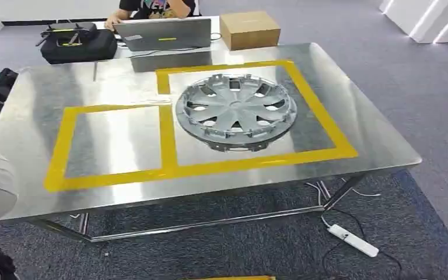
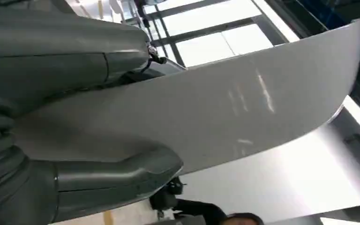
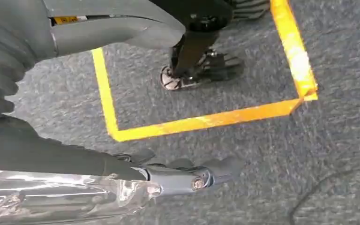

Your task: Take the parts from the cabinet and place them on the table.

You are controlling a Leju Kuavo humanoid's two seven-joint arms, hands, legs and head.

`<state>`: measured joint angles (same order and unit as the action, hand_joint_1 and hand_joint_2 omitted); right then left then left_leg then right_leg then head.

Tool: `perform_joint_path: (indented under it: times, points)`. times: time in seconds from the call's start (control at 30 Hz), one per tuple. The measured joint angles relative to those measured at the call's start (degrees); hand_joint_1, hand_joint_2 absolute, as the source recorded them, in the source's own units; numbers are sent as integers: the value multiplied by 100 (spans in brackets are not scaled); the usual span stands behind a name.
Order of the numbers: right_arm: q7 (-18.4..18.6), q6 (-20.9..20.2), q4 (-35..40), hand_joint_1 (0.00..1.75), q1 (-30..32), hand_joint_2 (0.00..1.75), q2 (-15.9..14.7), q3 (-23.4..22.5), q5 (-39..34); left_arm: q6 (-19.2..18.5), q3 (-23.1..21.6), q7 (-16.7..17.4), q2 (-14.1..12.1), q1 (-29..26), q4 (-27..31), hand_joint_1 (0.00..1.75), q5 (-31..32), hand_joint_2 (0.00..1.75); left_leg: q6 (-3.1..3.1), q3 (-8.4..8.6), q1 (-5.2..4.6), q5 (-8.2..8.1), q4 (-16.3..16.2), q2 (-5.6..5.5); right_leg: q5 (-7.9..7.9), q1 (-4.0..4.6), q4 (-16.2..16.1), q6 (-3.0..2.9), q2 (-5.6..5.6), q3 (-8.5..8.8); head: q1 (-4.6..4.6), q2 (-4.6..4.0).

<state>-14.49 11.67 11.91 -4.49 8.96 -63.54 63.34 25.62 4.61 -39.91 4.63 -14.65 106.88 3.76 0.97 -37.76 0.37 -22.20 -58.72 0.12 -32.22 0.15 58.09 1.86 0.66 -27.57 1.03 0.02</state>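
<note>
**Left hand grips a grey panel; wheel cover lies on the table**

Your left hand (image 2: 65,117) grips a light grey curved panel (image 2: 225,112): the thick thumb presses one face, darker fingers (image 2: 126,63) lie on the other side, and the panel runs out well past the hand. In the head view a pale rounded shape at the left edge, just beside the table (image 1: 361,116), may be this same part, but I cannot tell.

Your right hand (image 3: 136,98) hangs over the grey carpet (image 3: 262,154) w/ nothing in it; thumb and fingers (image 3: 215,168) are apart. Yellow floor tape (image 3: 201,122) lies under it.

Ahead of both hands stands the steel table w/ two yellow-taped fields. The silver wheel cover (image 1: 236,111) lies flat in the right field. At the far side of the table: a laptop (image 1: 163,34), a black bag (image 1: 76,44), a cardboard box (image 1: 249,29), and a person (image 1: 151,9) behind them. A white power strip (image 1: 353,239) lies on the carpet near the table's right leg.
</note>
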Motion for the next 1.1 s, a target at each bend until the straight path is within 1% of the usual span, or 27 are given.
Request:
perform_joint_path:
  times: [0.03, 0.07, 0.1, 0.13, 0.17, 0.2, 0.23, 0.27, 0.3, 0.33, 0.37, 0.4, 0.43, 0.47, 0.5, 0.53, 0.57, 0.7, 0.83, 0.9, 0.97, 1.0, 1.03, 1.07, 1.1]
  points:
    - [68, 15, 0, 0, 1, 175, 0, 0, -24, 2, 2, -4, 0, -33, 2, 175, 48, 175, -31, 4, -7, -23, 0, -9, -13, -7, -47, 19, -14, 42, 4, 0]
    - [131, 39, 0, 0, -4, 175, 0, 0, -63, -24, 7, -7, 2, -88, 28, 175, 37, 175, -70, 39, 27, -33, 25, -16, -50, -15, -43, 56, -19, 80, 2, 0]
    - [162, 46, 0, 0, 7, 175, 0, 0, -81, -48, 11, -9, 4, -151, 61, 175, 8, 175, -111, 75, 30, -62, 25, -15, -116, -17, 82, 90, -24, 57, -18, 0]
    - [208, 55, 0, 0, 11, 175, 2, 0, -77, -83, 31, -9, 7, -203, 100, 175, -18, 175, -156, 102, 28, -95, 25, -9, -306, -17, 421, 116, -27, -131, -26, 0]
    - [296, 39, -2, 0, 19, 175, 11, 0, -44, -107, 57, -9, 17, -248, 155, 175, -18, 175, -178, 121, 23, -127, 25, -6, -534, -19, 925, 129, -27, -415, -20, 0]
    - [374, 15, -4, 0, 32, 175, 24, 0, -16, -127, 85, -9, 26, -291, 218, 175, -16, 175, -187, 138, 17, -156, 24, -6, -709, -20, 1408, 135, -27, -709, -33, 0]
    - [446, 9, -9, 0, 54, 175, 35, 0, 15, -147, 114, -9, 44, -334, 289, 175, -14, 175, -193, 164, 10, -188, 23, -13, -790, -19, 1785, 134, -27, -967, -26, 0]
    - [560, -5, -11, 0, 70, 175, 42, 2, 48, -171, 147, -9, 57, -396, 365, 175, 17, 175, -193, 207, 7, -224, 22, -25, -685, -18, 1859, 126, -26, -1096, -31, 0]
    - [714, -15, -13, 0, 80, 175, 50, 2, 79, -208, 201, -9, 77, -467, 475, 175, 70, 175, -189, 258, 5, -260, 22, -29, -453, -16, 1671, 110, -26, -1081, -30, 0]
    - [807, -31, -15, 0, 85, 175, 61, 4, 87, -263, 234, -11, 92, -508, 560, 175, 109, 175, -179, 323, 3, -299, 23, -36, -106, -16, 1241, 89, -26, -946, -26, 0]
    - [872, -46, -15, 0, 87, 175, 79, 4, 96, -349, 256, -11, 94, -505, 610, 175, 126, 175, -167, 387, 4, -336, 23, -41, 239, -16, 720, 62, -26, -757, -31, 0]
    - [890, -50, -15, 0, 84, 175, 88, 4, 98, -405, 267, -11, 94, -483, 625, 175, 151, 175, -145, 444, 4, -375, 24, -45, 489, -16, 247, 38, -28, -589, -31, 0]
    - [888, -59, -17, 0, 71, 175, 101, 7, 107, -444, 280, -11, 92, -451, 625, 175, 175, 175, -100, 457, -38, -406, 1, -60, 419, 1, 171, 39, -25, -551, -22, 0]
    - [831, -63, -17, 0, 63, 175, 114, 9, 125, -461, 289, -11, 85, -410, 625, 175, 234, 175, -80, 455, -30, -407, 12, -74, 432, -2, 160, 23, -18, -526, -20, 0]
    - [719, -63, -17, 0, 67, 175, 129, 15, 146, -461, 286, -11, 76, -363, 627, 175, 328, 175, -107, 453, -36, -416, 0, -74, 470, -16, 131, 50, -12, -504, -15, 0]
    - [645, -70, -17, 0, 66, 175, 129, 24, 159, -452, 269, -11, 52, -319, 627, 175, 391, 175, -187, 452, -35, -389, 17, -74, 474, -15, 133, 68, -11, -511, -20, 0]
    - [548, -72, -17, 0, 60, 175, 131, 42, 170, -424, 229, -15, 0, -260, 625, 175, 470, 175, -194, 457, -35, -388, 35, -74, 474, -12, 133, 66, -3, -517, -13, 0]
    - [212, -98, -15, 0, -27, 175, 123, 66, 129, -407, -71, 19, -190, 131, 577, 175, 602, 175, -136, 481, -34, -353, 107, -74, 466, -7, 133, 37, -1, -527, -15, 0]
    - [-76, -162, -13, 0, -302, 175, 103, 142, 162, -463, -591, 287, -343, 692, 222, 175, 979, 175, -56, 479, -34, -324, 135, -73, 476, -4, 134, 6, -1, -540, -15, 0]
    - [-120, -195, -9, 0, -420, 175, 96, 192, 168, -520, -882, 459, -394, 1037, -90, 175, 1204, 175, -26, 474, -33, -315, 136, -73, 482, -4, 134, -8, -6, -545, -17, 0]
    - [-89, -232, -9, 0, -513, 175, 94, 247, 170, -522, -1190, 636, -446, 1351, -473, 175, 1399, 175, -22, 473, -34, -314, 136, -74, 491, -5, 133, -14, -6, -539, -19, 0]
    - [-67, -236, -9, 0, -544, 175, 94, 269, 170, -518, -1312, 665, -461, 1489, -628, 175, 1453, 175, -22, 473, -35, -313, 136, -73, 497, -7, 132, -21, -5, -538, -17, 0]
    - [-43, -243, -9, 0, -553, 175, 94, 289, 173, -505, -1443, 706, -479, 1619, -812, 175, 1523, 175, -21, 472, -36, -311, 136, -72, 502, -8, 129, -15, -4, -539, -20, 0]
    - [20, -252, -9, 0, -549, 175, 96, 299, 188, -487, -1541, 763, -488, 1731, -956, 175, 1620, 175, -17, 473, -37, -309, 136, -72, 504, -10, 119, -14, -4, -536, -20, 0]
    - [154, -293, -9, 0, -538, 175, 96, 319, 223, -481, -1653, 897, -512, 1864, -1139, 175, 1797, 175, -19, 472, -38, -307, 136, -73, 508, -11, 115, -8, -6, -533, -20, 0]
